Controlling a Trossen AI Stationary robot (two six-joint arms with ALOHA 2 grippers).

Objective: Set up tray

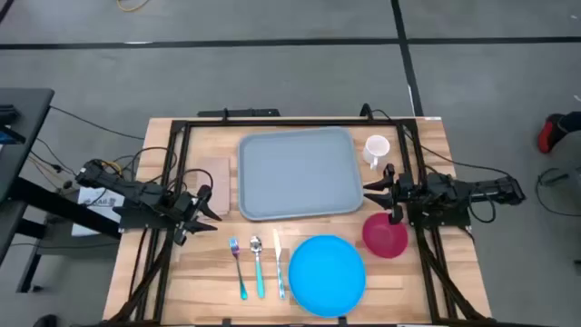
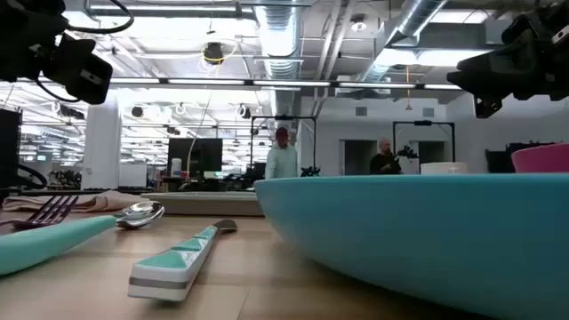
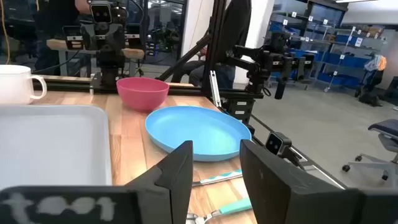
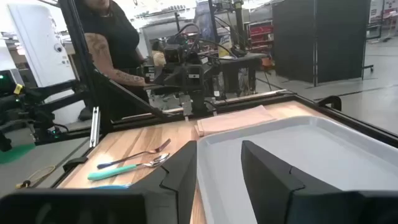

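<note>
The grey-blue tray [image 1: 299, 174] lies flat at the table's far middle; it also shows in the left wrist view [image 3: 50, 146] and the right wrist view [image 4: 292, 155]. The round blue plate [image 1: 327, 275] sits near the near edge, with a fork, spoon and knife [image 1: 257, 266] to its left. A tan napkin [image 1: 214, 180] lies left of the tray. A pink bowl [image 1: 385, 234] and a white mug [image 1: 377, 149] stand to the right. My left gripper [image 1: 207, 203] hovers open left of the tray. My right gripper [image 1: 381, 186] hovers open at the tray's right side.
A black metal frame [image 1: 272, 123] runs along the table's far edge and down both sides. People [image 4: 112, 43] stand in the room beyond the table. Bare wood [image 1: 195, 272] shows at the near left corner.
</note>
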